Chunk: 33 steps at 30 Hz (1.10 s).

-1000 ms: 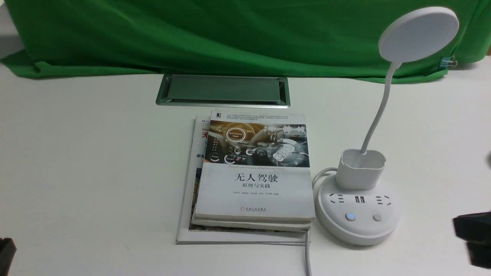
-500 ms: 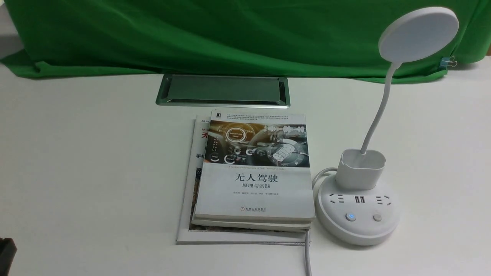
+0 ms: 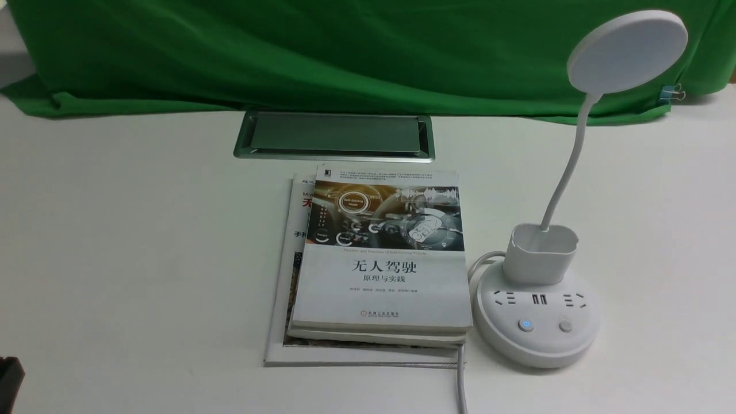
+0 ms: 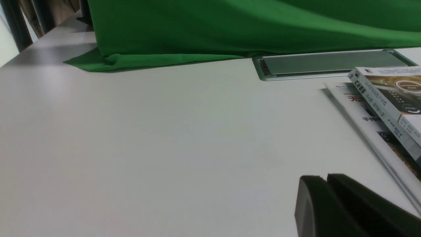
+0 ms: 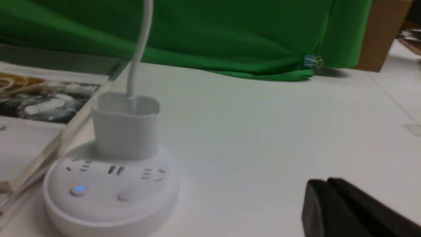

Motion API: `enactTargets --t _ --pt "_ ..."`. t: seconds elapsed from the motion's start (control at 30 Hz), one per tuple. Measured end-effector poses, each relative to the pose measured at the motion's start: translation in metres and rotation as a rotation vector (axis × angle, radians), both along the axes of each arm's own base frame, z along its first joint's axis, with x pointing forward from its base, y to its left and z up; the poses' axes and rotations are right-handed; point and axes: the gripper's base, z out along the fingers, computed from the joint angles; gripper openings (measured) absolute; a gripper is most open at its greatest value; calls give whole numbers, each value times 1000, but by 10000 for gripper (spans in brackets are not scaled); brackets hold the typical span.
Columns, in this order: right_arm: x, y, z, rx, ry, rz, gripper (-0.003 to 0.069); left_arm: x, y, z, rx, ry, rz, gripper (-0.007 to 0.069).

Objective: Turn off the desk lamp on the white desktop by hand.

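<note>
While the desk lamp (image 3: 537, 313) stands at the right of the white desktop (image 3: 132, 241) in the front view, its thin neck rises from the cup holder and leans slightly right. The neck ends in a round disc head whose flat face tips toward the camera. The lamp's long axis is close to vertical. Two buttons sit on the near edge of the round base, and the left one glows blue. A stack of books (image 3: 376, 264) lies just beside the base on its left, with the lamp's white cord (image 3: 461, 379) running along the gap toward the camera. A grey metal hatch (image 3: 333, 135) sits beyond the books, in front of a green cloth (image 3: 322, 52). A black sliver of the left gripper (image 3: 8, 376) shows at the lower left corner, well apart from the lamp. The right gripper does not appear in this view.

In the left wrist view, the left gripper (image 4: 327, 204) shows two black fingers pressed together above bare desktop, near the books.

In the right wrist view, slightly blurred, the right gripper (image 5: 329, 205) has its fingers pressed together as well. It sits off to one side of the lamp base, apart from it, with bare desktop between them. A blue binder clip (image 5: 311, 61) hangs on the cloth's edge.
</note>
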Motion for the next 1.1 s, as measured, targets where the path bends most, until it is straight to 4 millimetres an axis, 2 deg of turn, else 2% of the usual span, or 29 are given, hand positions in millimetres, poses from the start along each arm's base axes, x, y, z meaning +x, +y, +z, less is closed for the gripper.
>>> enactTargets --t 1.1 --pt "-2 -1 -4 2 40 -15 40 0 0 0 0 0 0 20"
